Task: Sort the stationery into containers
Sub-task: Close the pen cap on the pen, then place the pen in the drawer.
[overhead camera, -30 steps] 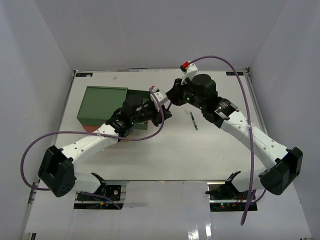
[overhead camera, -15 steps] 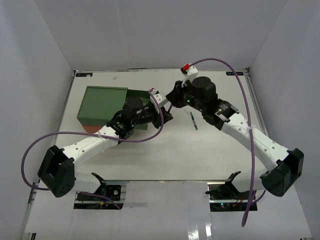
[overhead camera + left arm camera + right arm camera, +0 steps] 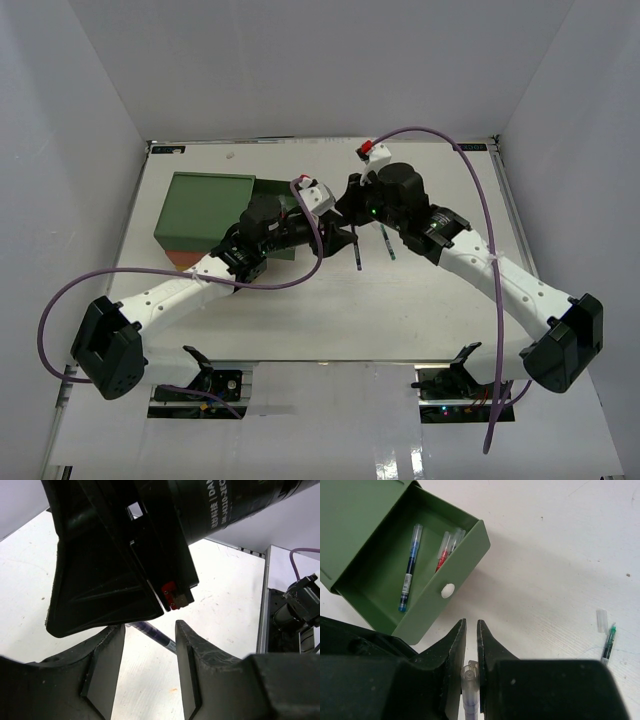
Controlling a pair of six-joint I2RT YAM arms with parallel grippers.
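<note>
White counter [image 3: 300, 310] boxed in by plain white walls, with two robot arms reaching in from the bottom of the overhead view and meeting near the middle.

The right hand [image 3: 470, 623] is clenched on a dark pen [image 3: 357, 255]. In its wrist view the two fingers are nearly touching, with the pen's clear end pinched between them. The pen's long axis runs along the line of the fingers. From overhead it points roughly top to bottom of the frame, just below the hand.

The left hand [image 3: 149, 630] is released. Its fingers stand apart on either side of the same pen's dark barrel, with a gap showing on each side. The bulky black body of the right hand fills the frame above it.

A green drawer [image 3: 427, 610] stands pulled open at the upper left of the right wrist view, up and to the left of the pinched pen. Inside lie a blue pen [image 3: 409, 577] and red pens [image 3: 443, 555], all aligned front to back. A green pen [image 3: 607, 647] and a loose cap [image 3: 602, 620] lie on the counter at the right edge, well apart from the drawer.

The left arm sits nearer the drawer, but only the right hand has a grip. The coming move likely passes the pen from the right hand to the left.
</note>
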